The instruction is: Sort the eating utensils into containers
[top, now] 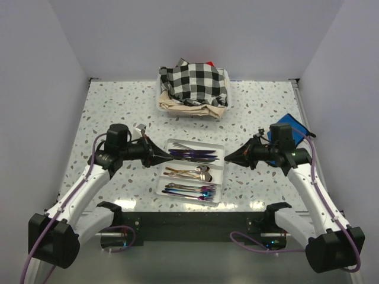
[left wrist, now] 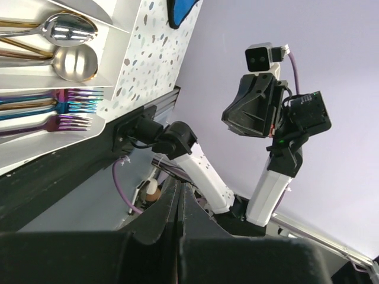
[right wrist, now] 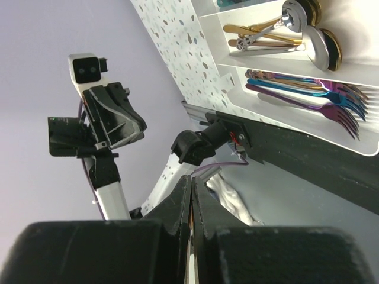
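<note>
The white cutlery tray (top: 220, 171) lies at the table's middle front. Its far section holds dark purple-blue knives (top: 192, 154), the middle one gold and silver spoons (top: 192, 173), the near one iridescent forks (top: 190, 190). My left gripper (top: 159, 157) is shut and empty, its tip at the tray's left edge. My right gripper (top: 228, 158) is shut, its tip at the tray's right edge. The left wrist view shows shut fingers (left wrist: 179, 186), the spoons (left wrist: 71, 35) and the forks (left wrist: 68, 112). The right wrist view shows shut fingers (right wrist: 191, 180), the spoons (right wrist: 299, 23) and the forks (right wrist: 320, 94).
A white basket with black-and-white checked cloth (top: 193, 86) stands at the back centre. A blue object (top: 291, 125) lies behind the right arm. A small white item (top: 140, 131) sits by the left wrist. A black bar (top: 189, 222) runs along the near edge.
</note>
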You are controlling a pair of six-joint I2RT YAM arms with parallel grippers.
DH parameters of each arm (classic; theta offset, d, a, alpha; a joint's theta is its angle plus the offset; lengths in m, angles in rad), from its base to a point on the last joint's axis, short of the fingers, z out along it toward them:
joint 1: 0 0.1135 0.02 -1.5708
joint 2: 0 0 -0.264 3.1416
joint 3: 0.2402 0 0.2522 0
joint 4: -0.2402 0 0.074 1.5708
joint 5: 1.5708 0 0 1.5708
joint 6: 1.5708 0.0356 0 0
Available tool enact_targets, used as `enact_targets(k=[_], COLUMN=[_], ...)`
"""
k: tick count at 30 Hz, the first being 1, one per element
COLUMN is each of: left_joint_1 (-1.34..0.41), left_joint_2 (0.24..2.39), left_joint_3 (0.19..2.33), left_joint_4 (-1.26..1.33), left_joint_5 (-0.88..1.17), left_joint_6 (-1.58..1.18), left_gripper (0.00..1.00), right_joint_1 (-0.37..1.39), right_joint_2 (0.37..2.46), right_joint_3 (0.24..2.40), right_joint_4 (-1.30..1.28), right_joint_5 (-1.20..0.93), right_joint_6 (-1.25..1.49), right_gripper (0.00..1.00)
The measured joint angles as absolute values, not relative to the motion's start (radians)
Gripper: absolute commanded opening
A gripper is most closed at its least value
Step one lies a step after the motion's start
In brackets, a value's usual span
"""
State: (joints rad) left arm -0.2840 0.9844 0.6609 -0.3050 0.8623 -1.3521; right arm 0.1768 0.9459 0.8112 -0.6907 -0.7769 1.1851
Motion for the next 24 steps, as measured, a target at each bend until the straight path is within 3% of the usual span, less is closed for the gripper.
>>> enact_targets(k=[24], left_joint_1=[-0.284], left_joint_2=[0.984], left_joint_3=[0.662], left_joint_4=[-0.268], left_joint_5=[0.875], left_joint_6=[-1.403], left_gripper=[0.0], right_joint_1=[0.177], right_joint_2=[0.949], right_joint_3=[0.78], right_joint_4=[-0.632], right_joint_5=[-0.804], right_joint_6=[1.196], right_gripper=[0.0])
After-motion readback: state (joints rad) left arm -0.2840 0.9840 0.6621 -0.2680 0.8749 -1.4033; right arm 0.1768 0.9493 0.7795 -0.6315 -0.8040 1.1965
